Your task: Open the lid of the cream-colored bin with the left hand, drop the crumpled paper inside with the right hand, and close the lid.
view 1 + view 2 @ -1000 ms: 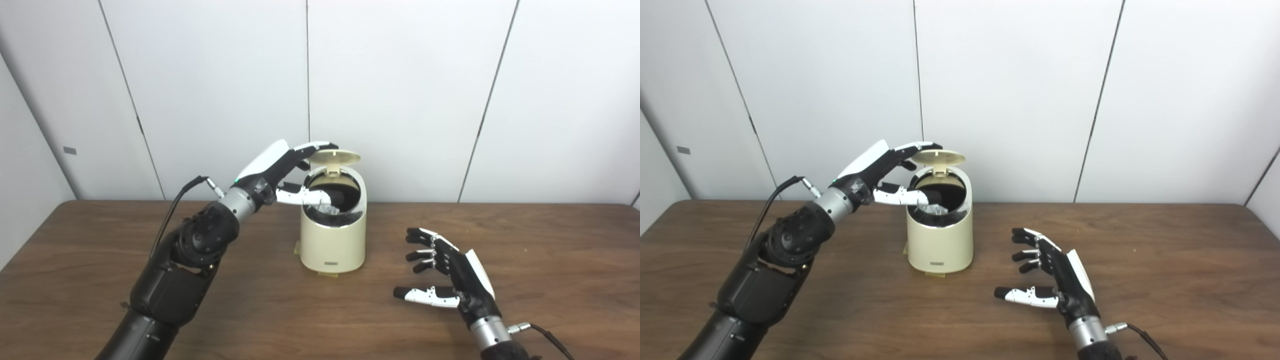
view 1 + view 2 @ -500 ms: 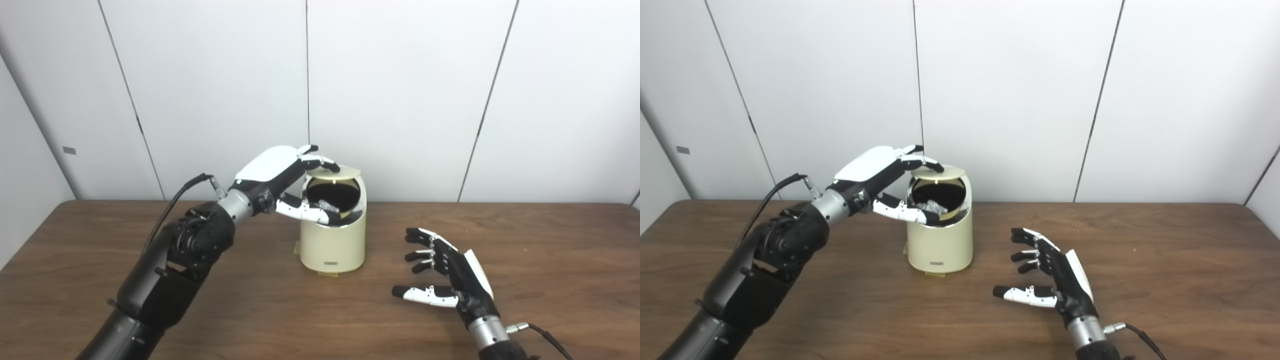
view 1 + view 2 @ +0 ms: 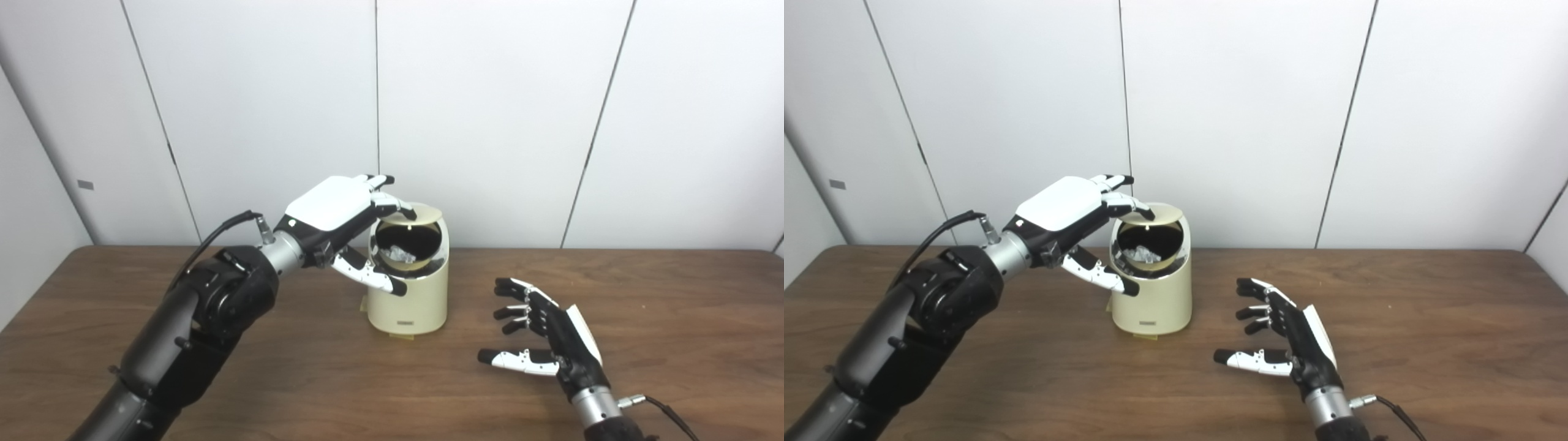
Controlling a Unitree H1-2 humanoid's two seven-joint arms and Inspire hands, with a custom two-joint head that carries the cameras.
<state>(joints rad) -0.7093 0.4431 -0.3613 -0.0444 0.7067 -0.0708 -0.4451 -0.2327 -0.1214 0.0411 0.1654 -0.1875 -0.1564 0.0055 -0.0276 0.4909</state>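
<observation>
Nearest the camera, the right hand hovers low over the dark wood-grain table, off to the right of and in front of the bin. Its black-and-white jointed fingers are spread apart and slightly curled, the thumb stretched toward the bin, and it holds nothing. It sits where it was a second ago.

The cream-colored bin is a smooth, glossy plastic cylinder with a rounded top and a shiny dark rim, standing upright near the table's middle. Through its round opening the crumpled paper shows as a pale, wrinkled wad lying inside.

The left hand, with a glossy white shell on its back, is poised over the bin's left shoulder. Its fingers are loosely curled with the tips resting on the near edge of the lid, while the thumb points down alongside the bin's front left. The thin cream disc of the lid stands partly lowered over the back of the opening. A second ago it was raised well clear; the hand has since rolled palm-down and pressed it lower.

Behind the bin stand flat white wall panels.
</observation>
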